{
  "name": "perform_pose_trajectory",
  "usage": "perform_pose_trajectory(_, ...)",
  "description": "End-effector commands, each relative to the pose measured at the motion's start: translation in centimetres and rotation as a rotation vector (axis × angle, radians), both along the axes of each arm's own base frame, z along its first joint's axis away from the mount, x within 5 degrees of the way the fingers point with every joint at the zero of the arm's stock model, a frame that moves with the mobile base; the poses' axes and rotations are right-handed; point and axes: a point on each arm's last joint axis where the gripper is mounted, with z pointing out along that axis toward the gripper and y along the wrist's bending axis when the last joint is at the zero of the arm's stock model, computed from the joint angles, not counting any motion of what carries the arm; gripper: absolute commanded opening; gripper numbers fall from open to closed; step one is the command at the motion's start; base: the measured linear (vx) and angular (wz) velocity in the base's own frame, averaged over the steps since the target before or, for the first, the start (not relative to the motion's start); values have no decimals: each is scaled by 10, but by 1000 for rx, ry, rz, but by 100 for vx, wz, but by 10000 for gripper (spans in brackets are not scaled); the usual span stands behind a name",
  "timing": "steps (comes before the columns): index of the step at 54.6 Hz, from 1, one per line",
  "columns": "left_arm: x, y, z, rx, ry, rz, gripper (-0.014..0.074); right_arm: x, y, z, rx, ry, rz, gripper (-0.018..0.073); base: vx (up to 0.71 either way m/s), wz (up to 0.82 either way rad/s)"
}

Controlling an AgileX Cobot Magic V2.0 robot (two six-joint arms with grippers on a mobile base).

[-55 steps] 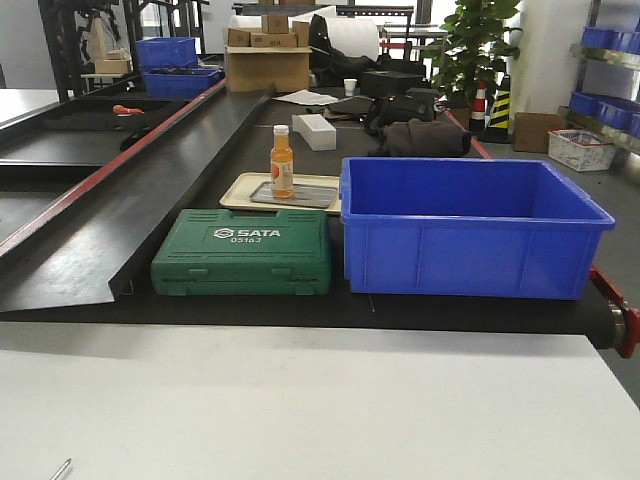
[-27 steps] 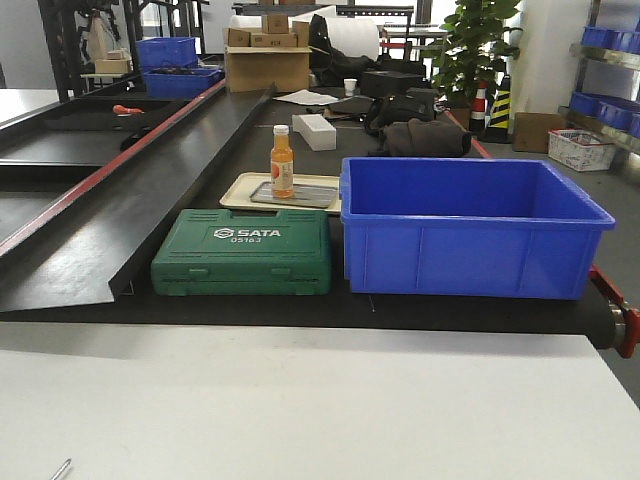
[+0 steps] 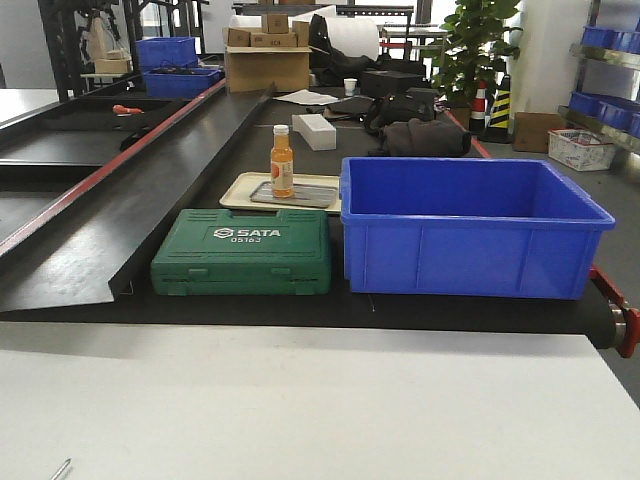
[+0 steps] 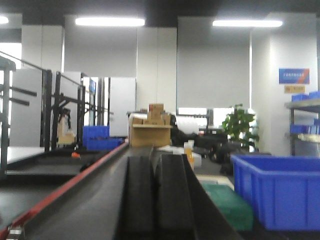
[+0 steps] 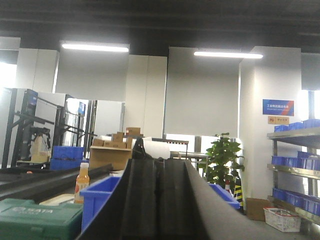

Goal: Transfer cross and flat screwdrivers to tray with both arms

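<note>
A thin silver shaft tip, like that of a screwdriver, pokes in at the bottom left edge of the front view; its handle is out of view. The flat grey tray lies on a cream tray behind the green case, with an orange bottle standing on it. Neither arm shows in the front view. In the left wrist view my left gripper points forward with its black fingers pressed together and nothing between them. My right gripper is likewise shut and holds nothing, aimed over the blue crate.
A green SATA case and a deep blue crate stand side by side on the black belt beyond the white table. The cream tray lies behind the case. A sloped black conveyor runs along the left.
</note>
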Motion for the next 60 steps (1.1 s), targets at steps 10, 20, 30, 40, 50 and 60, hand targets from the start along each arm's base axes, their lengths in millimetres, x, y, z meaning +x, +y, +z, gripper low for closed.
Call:
perform_pose_trajectory(10,-27,0,89,-11,-138,-17,27,-12,-1,103,5,-106,-17,-7,0,0)
perform_pose_trajectory(20,7,-2,107,0,47,-27,84,17,-2,117,8,126,-26,-1,0,0)
perform_pose_trajectory(30,48,-5,97,7,218,-28,211,54,-3,91,29,406,-27,30,0,0)
perform_pose_trajectory(40,85,-7,71,18,479,-39,417,82,-4,70,41,608,-30,157,0,0)
perform_pose_trajectory(50,110,-9,47,25,672,-47,495,110,-4,47,41,782,-34,475,0,0)
perform_pose_trajectory(60,119,-11,28,-28,858,-55,499,123,-4,31,103,897,-30,574,0,0)
